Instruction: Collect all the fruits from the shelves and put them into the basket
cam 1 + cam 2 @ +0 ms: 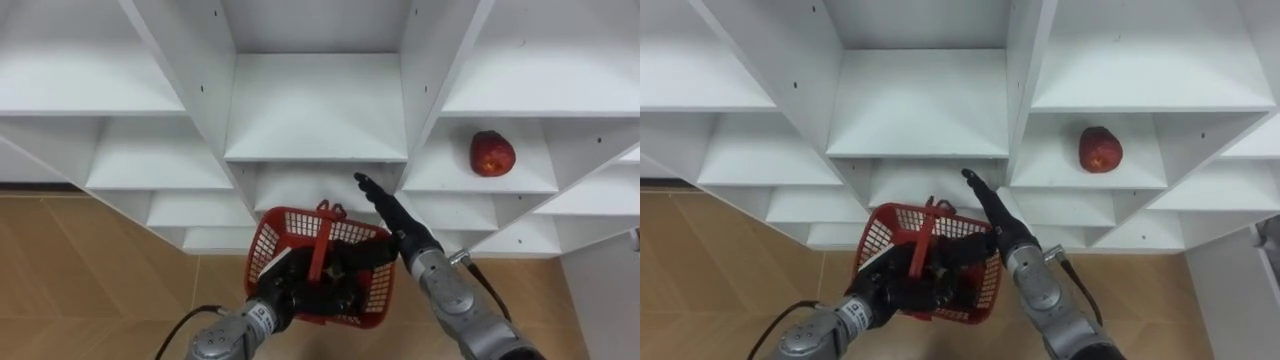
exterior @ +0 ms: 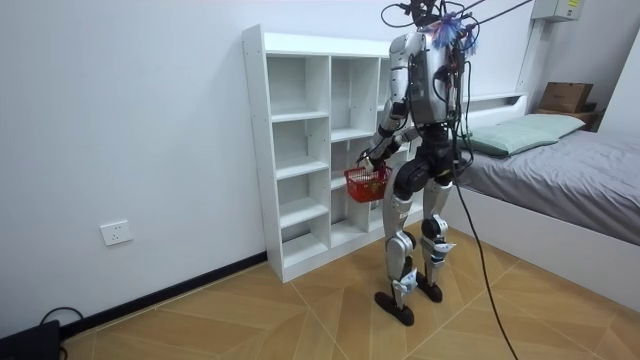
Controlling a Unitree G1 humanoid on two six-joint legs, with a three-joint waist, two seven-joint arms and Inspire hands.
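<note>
A red apple (image 1: 492, 153) lies on a shelf in the right column of the white closet (image 1: 315, 110), about level with the middle shelf. Below it and to the left, my right hand (image 1: 385, 212) is open, its straight fingers pointing up at the edge of the middle column's lower shelf, apart from the apple. My left hand (image 1: 300, 285) is shut on the handle of a red mesh basket (image 1: 375, 290), held in front of the lower shelves. The hand hides the inside of the basket. In the room view I stand upright facing the closet (image 2: 290, 150) with the basket (image 2: 365, 183) at waist height.
The other shelf compartments in view are bare. A bed (image 2: 560, 170) with a pillow stands close to my right side on the room view's right, with a cardboard box (image 2: 565, 96) beyond it. Wooden floor lies under the closet.
</note>
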